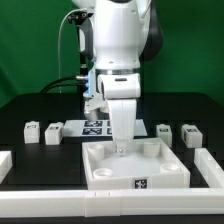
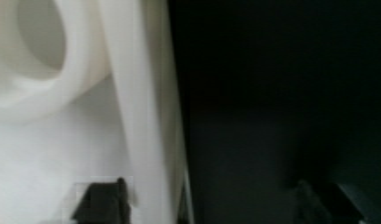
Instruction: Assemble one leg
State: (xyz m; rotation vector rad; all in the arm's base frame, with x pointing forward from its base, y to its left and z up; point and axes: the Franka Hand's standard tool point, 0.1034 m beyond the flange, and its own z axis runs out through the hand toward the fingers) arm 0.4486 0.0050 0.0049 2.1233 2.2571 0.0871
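The white square tabletop (image 1: pixel 150 172) lies at the front of the table with its hollow side up. My gripper (image 1: pixel 120 147) is down at its far wall. In the wrist view the gripper (image 2: pixel 210 203) is open, and the dark fingers (image 2: pixel 102 202) stand wide apart on either side of the tabletop's wall (image 2: pixel 151 120). A round corner hole (image 2: pixel 30 60) is close by. Two legs (image 1: pixel 30 130) (image 1: pixel 53 132) stand at the exterior view's left. Two more legs (image 1: pixel 163 130) (image 1: pixel 189 133) stand at its right. All are small white blocks apart from the gripper, which holds nothing.
The marker board (image 1: pixel 94 126) lies behind the tabletop, partly hidden by my arm. Low white walls run along the table's front (image 1: pixel 60 203) and both sides (image 1: pixel 5 163). A black cable hangs behind the arm.
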